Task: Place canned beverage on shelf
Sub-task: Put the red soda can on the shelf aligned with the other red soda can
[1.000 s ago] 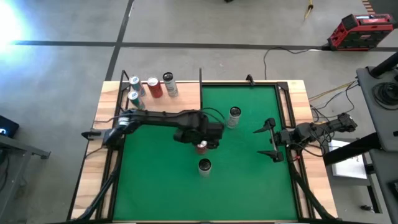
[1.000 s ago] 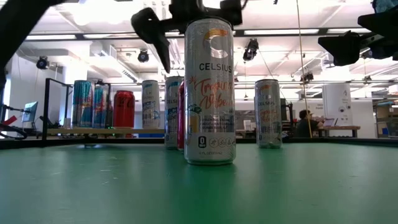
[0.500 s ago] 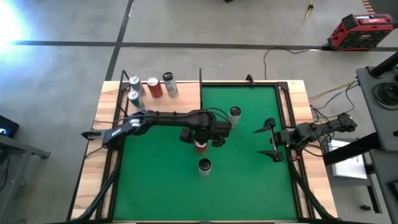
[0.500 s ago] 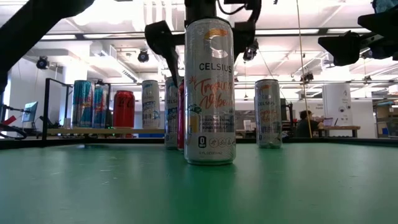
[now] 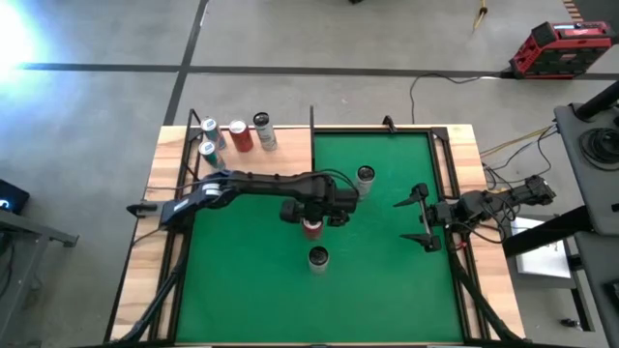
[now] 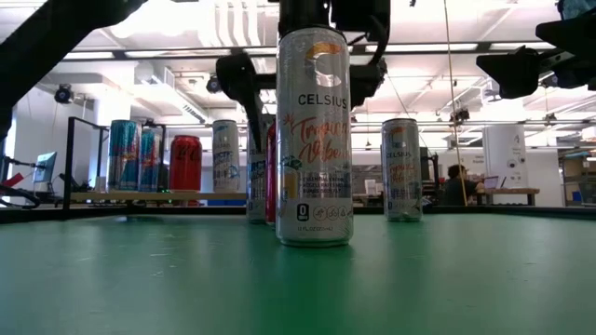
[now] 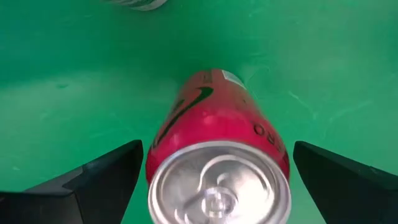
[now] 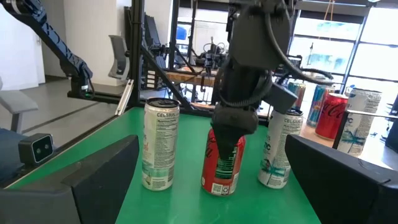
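Hovering: left pincer (image 5: pixel 311 215) hangs directly over the red can (image 5: pixel 311 228), mid-mat, fingers spread apart on either side of its top, not touching.
Red can: upright on the green mat (image 5: pixel 242 290), between the silver can (image 5: pixel 365 176) farther off to the right and the white can (image 5: pixel 318 257) just nearer.
Right pincer: right pincer (image 5: pixel 418 217) waits at the mat's right edge, fingers apart, holding nothing.
Shelf: shelf (image 5: pixel 290 145), the light-wood board at the bench's far left corner, already carries four cans; bare wood remains toward its right side.
Handling: likely a stiff, thin-walled can, smooth and a little slippery; probably heavy if full, dentable under a hard squeeze.
Hold: best taken across the round body below the rim, kept upright.
Risk: neighbouring cans stand near enough to be knocked.
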### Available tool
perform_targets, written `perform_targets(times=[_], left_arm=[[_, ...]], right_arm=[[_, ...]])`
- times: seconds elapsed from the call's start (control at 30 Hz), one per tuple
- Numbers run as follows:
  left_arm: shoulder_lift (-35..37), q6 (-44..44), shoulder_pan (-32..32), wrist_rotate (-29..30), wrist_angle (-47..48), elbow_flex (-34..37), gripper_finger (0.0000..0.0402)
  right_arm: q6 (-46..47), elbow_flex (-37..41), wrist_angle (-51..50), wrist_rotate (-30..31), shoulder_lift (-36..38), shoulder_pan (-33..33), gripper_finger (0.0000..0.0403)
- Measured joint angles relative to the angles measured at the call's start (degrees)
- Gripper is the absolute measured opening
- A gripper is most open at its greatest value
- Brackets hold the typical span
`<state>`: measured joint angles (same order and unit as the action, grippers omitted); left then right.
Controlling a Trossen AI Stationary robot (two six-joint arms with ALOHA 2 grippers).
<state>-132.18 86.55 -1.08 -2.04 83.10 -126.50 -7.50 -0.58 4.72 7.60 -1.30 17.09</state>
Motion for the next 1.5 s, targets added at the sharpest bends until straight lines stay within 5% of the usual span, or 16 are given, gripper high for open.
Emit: perform_targets(times=[0.37,0.67,1.0,1.2,1.5], left_arm=[[0.0,0.9,0.1,-2.0,-3.4,3.9,0.0389],[0.0,-1.8,0.1,-3.0,-3.3,4.0,0.0282],[0.6,-3.7,-0.4,-5.3,4.7,1.0,0.0283],[5.0,-1.8,-2.4,-0.2,6.9,0.4,0.0283],[16.8,2.4,-4.0,5.0,6.8,10.1,0.0283]], right_arm=[[0.0,0.0,0.0,0.0,0.0,0.0,0.0396],[0.0,0.0,0.0,0.0,0.0,0.0,0.0396],[0.0,0.0,0.0,0.0,0.0,0.0,0.0396],[0.0,0.0,0.0,0.0,0.0,0.0,0.0396],[0.0,0.0,0.0,0.0,0.0,0.0,0.0396]])
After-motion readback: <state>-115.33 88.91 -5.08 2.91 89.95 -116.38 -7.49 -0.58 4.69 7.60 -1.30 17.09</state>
